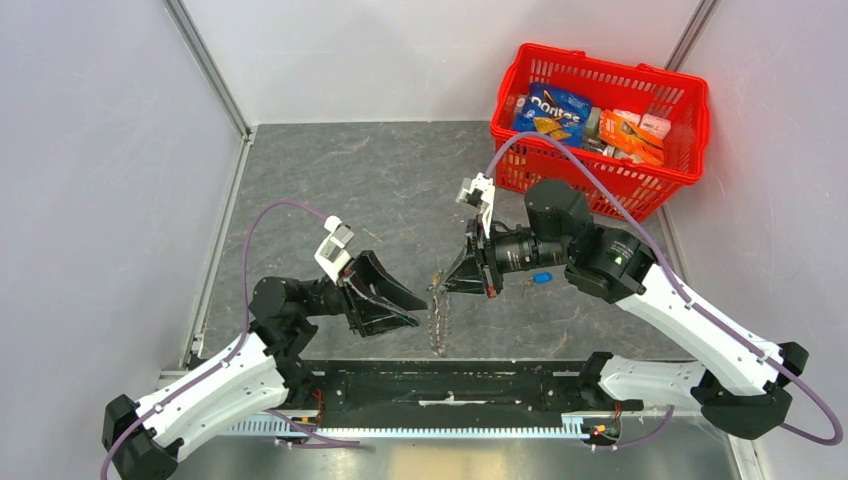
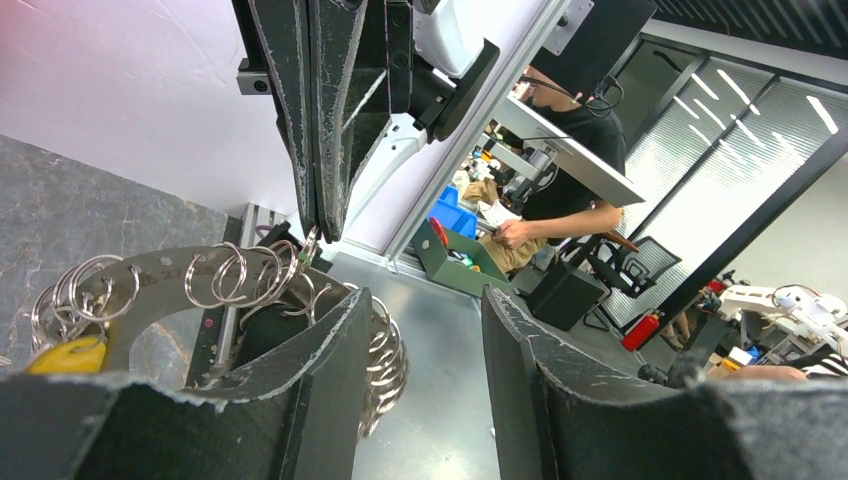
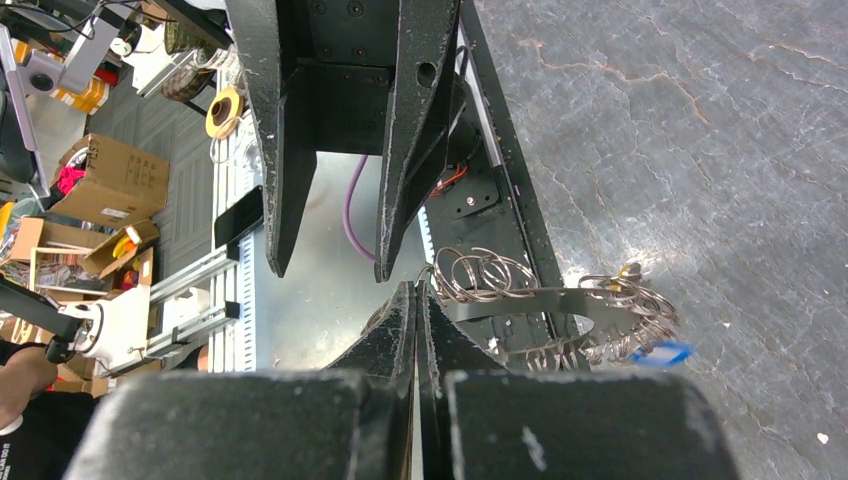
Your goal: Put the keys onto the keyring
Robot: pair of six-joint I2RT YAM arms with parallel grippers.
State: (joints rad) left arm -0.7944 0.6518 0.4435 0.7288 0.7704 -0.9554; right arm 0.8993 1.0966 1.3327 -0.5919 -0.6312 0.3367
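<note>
Metal keyring (image 1: 438, 325) hangs pinched in R gripper (image 1: 441, 288); I see L gripper (image 1: 415, 311) spread beside it, blue key (image 1: 541, 277) on table (image 1: 350, 190).

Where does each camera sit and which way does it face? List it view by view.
Top external: above and behind the bases, looking down on the table, red basket, left arm and right arm.
Left wrist: on the left arm, looking along its own open jaws at the keyring and the right jaws shut on it.
Right wrist: on the right arm, looking past its own shut jaws at the left jaws and table.
Shared: all three show the keyring.
</note>
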